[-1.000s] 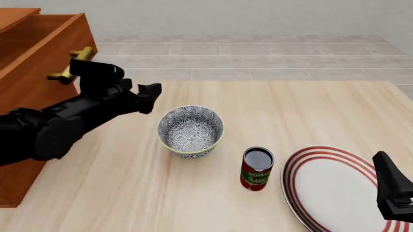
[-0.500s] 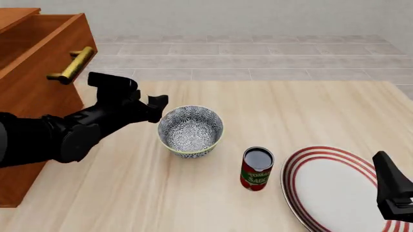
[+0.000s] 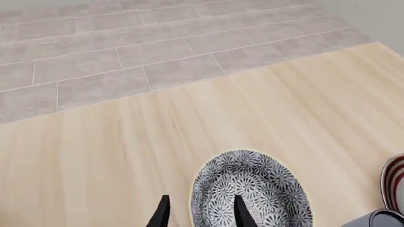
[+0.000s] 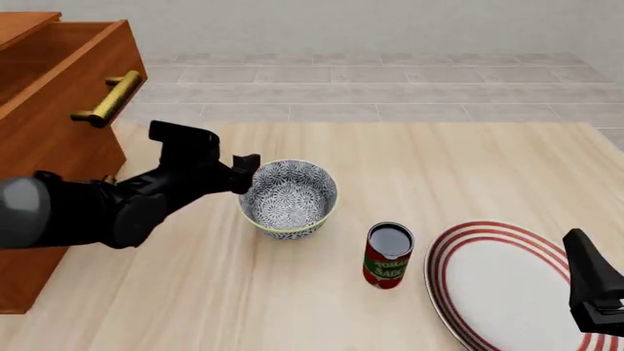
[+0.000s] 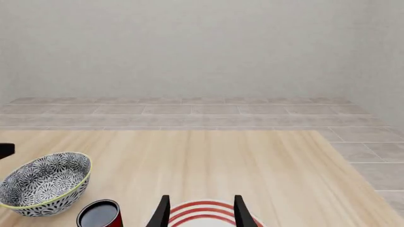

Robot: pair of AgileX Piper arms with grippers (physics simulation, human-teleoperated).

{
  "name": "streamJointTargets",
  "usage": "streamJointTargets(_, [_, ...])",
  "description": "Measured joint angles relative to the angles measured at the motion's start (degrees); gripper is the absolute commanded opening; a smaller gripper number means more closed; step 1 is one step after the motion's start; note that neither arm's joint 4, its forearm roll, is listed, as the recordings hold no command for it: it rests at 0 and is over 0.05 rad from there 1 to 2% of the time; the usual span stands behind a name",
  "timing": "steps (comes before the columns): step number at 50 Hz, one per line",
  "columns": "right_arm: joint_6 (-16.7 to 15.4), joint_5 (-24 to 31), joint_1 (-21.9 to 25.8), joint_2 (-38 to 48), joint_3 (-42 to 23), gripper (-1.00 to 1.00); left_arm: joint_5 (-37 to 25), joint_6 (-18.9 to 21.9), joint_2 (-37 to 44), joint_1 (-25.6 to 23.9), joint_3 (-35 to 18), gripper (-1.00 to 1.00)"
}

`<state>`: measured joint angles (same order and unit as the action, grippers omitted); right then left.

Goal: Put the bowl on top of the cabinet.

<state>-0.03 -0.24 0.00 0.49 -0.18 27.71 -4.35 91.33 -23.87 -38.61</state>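
While the cabinet point(image 4: 49, 110) stands at far left, I have the left gripper point(image 4: 229, 157) with jaws apart, at the left rim of the bowl point(image 4: 288, 197), which sits mid-table. My right gripper point(image 5: 198, 213), also spread, idles over the plate point(image 4: 507, 289), well apart.

Wood, glazed ware and matt black plastic

The bench point(image 4: 468, 183) is pale, smooth matt wood grain; the cabinet point(image 4: 49, 95) is reddish-brown wood with a shiny brass handle point(image 4: 107, 99); the bowl point(image 4: 288, 198) looks glazed and patterned; the left claw point(image 4: 239, 167) is matt black.
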Motion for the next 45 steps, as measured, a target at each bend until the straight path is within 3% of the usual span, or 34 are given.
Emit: streamJointTargets(45, [0.0, 0.0, 0.0, 0.0, 0.0, 1.00, 2.7, -1.4, 9.8, 0.3, -3.2, 1.00])
